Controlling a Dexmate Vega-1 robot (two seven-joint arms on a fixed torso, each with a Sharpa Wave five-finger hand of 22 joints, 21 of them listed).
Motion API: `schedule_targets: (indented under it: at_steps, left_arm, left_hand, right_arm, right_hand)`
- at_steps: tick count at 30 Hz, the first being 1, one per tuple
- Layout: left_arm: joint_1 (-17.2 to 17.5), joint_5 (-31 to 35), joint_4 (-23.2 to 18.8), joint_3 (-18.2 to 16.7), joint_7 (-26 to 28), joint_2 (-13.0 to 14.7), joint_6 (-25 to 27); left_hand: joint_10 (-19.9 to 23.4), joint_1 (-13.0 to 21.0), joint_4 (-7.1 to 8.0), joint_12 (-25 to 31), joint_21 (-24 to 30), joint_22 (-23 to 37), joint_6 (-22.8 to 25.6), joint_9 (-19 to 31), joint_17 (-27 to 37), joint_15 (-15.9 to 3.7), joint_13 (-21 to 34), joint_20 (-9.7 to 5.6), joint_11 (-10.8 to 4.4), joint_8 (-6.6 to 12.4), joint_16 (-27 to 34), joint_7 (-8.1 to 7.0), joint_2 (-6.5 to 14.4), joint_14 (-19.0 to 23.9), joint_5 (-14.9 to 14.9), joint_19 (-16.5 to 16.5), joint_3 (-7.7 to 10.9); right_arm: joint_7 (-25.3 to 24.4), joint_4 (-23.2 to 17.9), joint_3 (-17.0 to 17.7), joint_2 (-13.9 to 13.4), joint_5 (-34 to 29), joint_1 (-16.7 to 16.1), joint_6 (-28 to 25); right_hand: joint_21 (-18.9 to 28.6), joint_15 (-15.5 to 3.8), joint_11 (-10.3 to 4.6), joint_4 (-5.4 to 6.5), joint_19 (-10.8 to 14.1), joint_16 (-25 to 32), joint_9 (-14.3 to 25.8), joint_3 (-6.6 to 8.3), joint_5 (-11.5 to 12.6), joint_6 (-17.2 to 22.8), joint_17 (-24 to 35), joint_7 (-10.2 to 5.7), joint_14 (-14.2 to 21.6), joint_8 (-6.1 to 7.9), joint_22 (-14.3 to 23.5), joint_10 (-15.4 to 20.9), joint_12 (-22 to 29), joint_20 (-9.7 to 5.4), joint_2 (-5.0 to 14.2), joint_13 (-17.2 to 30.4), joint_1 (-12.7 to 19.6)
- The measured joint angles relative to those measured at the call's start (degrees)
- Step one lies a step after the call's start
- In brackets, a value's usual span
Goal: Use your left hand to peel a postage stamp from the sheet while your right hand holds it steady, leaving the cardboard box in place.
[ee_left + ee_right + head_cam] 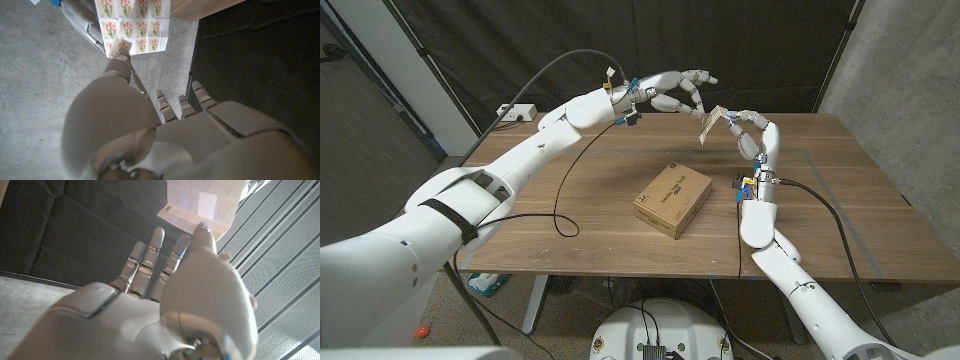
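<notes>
Wooden table (840,190), one cardboard box (673,199), one stamp sheet (710,124)

The cardboard box (673,199) lies at the middle of the surface (840,210). Above it in the frame, the stamp sheet (709,125) hangs between the left robot hand (675,95) and the right robot hand (752,133).

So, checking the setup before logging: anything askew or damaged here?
Nothing damaged. The stamp sheet is held in the air by the right hand, one corner stamp lifting at the left hand. The cardboard box sits skewed to the table's edges.
</notes>
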Motion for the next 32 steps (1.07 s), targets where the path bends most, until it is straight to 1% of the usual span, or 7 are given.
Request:
schedule_targets:
  at_steps: [4, 6, 7, 9, 16, 17, 32]
  left_arm:
    - [2.9, -0.3, -4.5, -1.8, 1.5, 2.1, 1.7]
    - [2.9, -0.3, -4.5, -1.8, 2.3, 2.1, 2.5]
    - [4.8, -0.4, -7.3, -3.1, 3.2, 3.3, 3.3]
    - [6.9, -0.4, -10.0, -4.3, 4.2, 4.5, 4.2]
    - [11.1, -0.4, -14.3, -6.8, 8.5, 6.6, 7.8]
    - [13.2, -0.5, -16.2, -8.1, 9.4, 7.5, 8.4]
    - [22.2, -0.4, -23.0, -13.8, 19.4, 11.1, 14.4]
  left_hand:
    - [0.4, 0.0, 0.07, 0.0, 0.0, 0.0, 0.0, 0.0, 0.1, -0.09, 0.0, 0.0, 0.23, 0.0, 0.4, 0.0, 0.0, 0.7, 0.0, 0.0, -0.18]
    - [0.6, 0.0, 0.07, 0.0, 0.0, 0.0, 0.0, 0.0, 0.3, -0.09, 0.2, 0.26, 0.0, 0.0, 0.4, 0.0, 0.0, 0.7, 0.0, 0.3, -0.19]
    - [0.6, 0.0, 0.23, 0.0, 0.0, 0.0, 0.0, 0.0, 0.3, 0.11, 0.3, 0.26, 0.0, 0.0, 0.4, 0.0, 0.0, 0.9, 0.0, 0.3, -0.36]
    - [0.6, 0.0, 0.3, 0.0, 0.0, 0.0, 0.0, 0.0, 0.3, 0.21, 0.3, 0.26, 0.0, 0.0, 0.4, 0.0, 0.0, 1.0, 0.0, 0.3, -0.43]
    - [1.3, -0.1, 0.3, 0.0, 0.0, 0.0, 0.0, 0.0, 0.4, -0.09, 0.3, 0.75, 0.1, 0.01, 0.9, 0.0, 0.1, 2.1, 0.0, 0.7, -0.43]
    - [1.4, -0.1, 0.3, 0.0, 0.0, 0.0, 0.0, 0.0, 0.5, 0.11, 0.3, 0.75, 0.22, 0.01, 0.9, 0.0, 0.1, 2.4, 0.0, 0.7, -0.43]
    - [1.5, -0.4, 0.23, 0.0, 0.0, 0.0, 0.0, 0.0, 0.8, 0.21, 0.3, 0.71, 0.31, 0.01, 0.9, 0.04, 0.4, 3.1, -0.2, 1.3, -0.5]
  right_arm:
    - [-0.1, 0.2, -0.1, 0.3, 0.0, 0.1, 0.0]
    - [-0.1, 0.2, -0.2, 0.4, 0.0, 0.1, 0.0]
    - [-0.1, 0.2, -0.2, 0.4, 0.0, 0.1, -0.2]
    - [-0.1, 0.2, -0.2, 0.6, 0.0, 0.1, -0.7]
    - [0.2, -0.6, 0.0, 0.8, 0.0, -0.3, -1.8]
    - [0.2, -0.8, 0.1, 0.9, -0.2, -0.4, -2.5]
    - [-0.4, -4.1, 0.7, 1.4, -2.9, -1.7, -6.2]
  right_hand:
    - [0.0, 0.0, 0.0, -0.16, 0.0, 0.0, 0.0, 0.16, -0.2, 0.0, 0.1, 0.0, 0.0, -0.14, 0.0, 0.0, -0.2, 0.0, -0.01, 0.0, 0.0]
    - [0.0, 0.16, 0.0, -0.32, 0.0, 0.0, 0.0, 0.32, -0.4, 0.0, 0.1, 0.0, 0.2, -0.14, 0.0, 0.0, -0.4, 0.0, -0.01, -0.1, 0.0]
    - [0.0, 0.2, 0.0, -0.32, 0.0, 0.0, 0.0, 0.32, -0.4, 0.0, 0.2, 0.0, 0.2, -0.14, 0.0, 0.0, -0.4, 0.0, -0.01, -0.1, 0.0]
    - [0.0, 0.2, 0.0, -0.32, 0.0, 0.0, 0.0, 0.32, -0.4, 0.0, 0.3, 0.01, 0.2, -0.15, 0.0, 0.0, -0.5, 0.0, -0.01, -0.2, 0.0]
    - [0.0, 0.2, 0.0, -0.32, 0.0, 0.0, 0.0, 0.32, -0.7, 0.0, 0.3, 0.01, 0.2, -0.16, 0.0, 0.0, -0.7, 0.0, 0.13, -0.2, -0.1]
    - [0.0, 0.2, 0.0, -0.32, 0.0, 0.0, 0.0, 0.32, -0.8, 0.0, 0.3, 0.01, 0.2, -0.17, 0.0, 0.0, -0.9, 0.0, 0.14, -0.2, -0.1]
    - [0.4, -0.12, 0.0, -0.55, 0.0, 0.0, 0.6, 0.55, -1.5, -0.9, 0.9, -0.23, 0.5, -0.19, 0.0, 0.0, -1.5, 0.0, 0.64, -0.7, -0.6]
